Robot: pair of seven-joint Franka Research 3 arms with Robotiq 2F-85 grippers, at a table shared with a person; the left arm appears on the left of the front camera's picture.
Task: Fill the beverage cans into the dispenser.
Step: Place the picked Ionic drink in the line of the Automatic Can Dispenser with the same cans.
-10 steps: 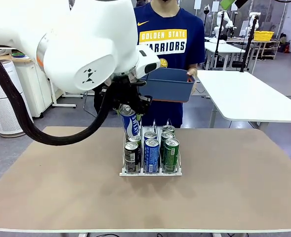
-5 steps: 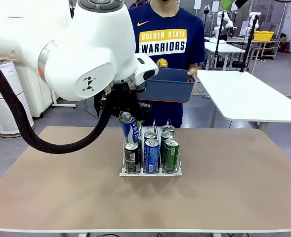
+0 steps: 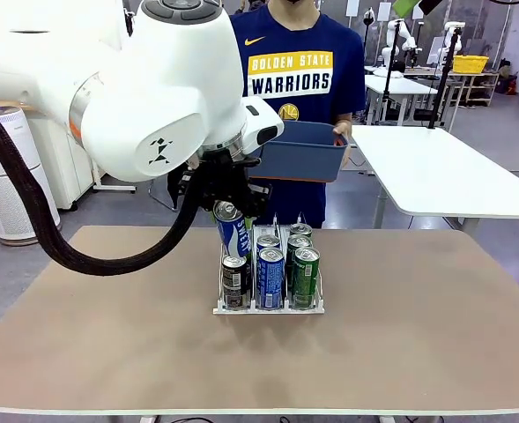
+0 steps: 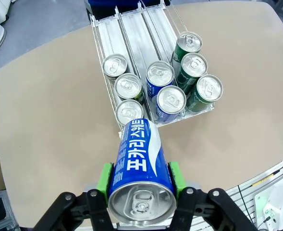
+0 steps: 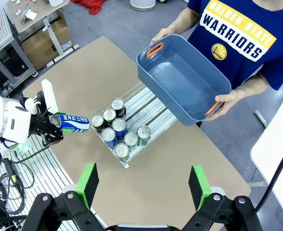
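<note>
Blue-and-white can (image 4: 140, 169), clamped tilted in the left jaws (image 4: 140, 179) above the dispenser (image 3: 268, 307) on the counter (image 3: 109, 335), risks striking the divider or standing cans (image 4: 175, 89) if lowered askew; right jaws (image 5: 143, 185) gape empty overhead.

Left arm sweeps in from 9 o'clock in the front view, wrist bent downward, large white joint nearest the camera. Left gripper (image 4: 140, 185) hangs above the desk, its green-padded fingers (image 4: 104, 178) clamped on either side of a blue-and-white can (image 4: 139, 161), which is tilted. Right gripper (image 5: 143, 185) is held high, looking down, fingers (image 5: 87, 184) spread wide apart with nothing between them. The person's hands (image 5: 224, 102) grip a blue bin (image 5: 182, 79) by its ends.
</note>
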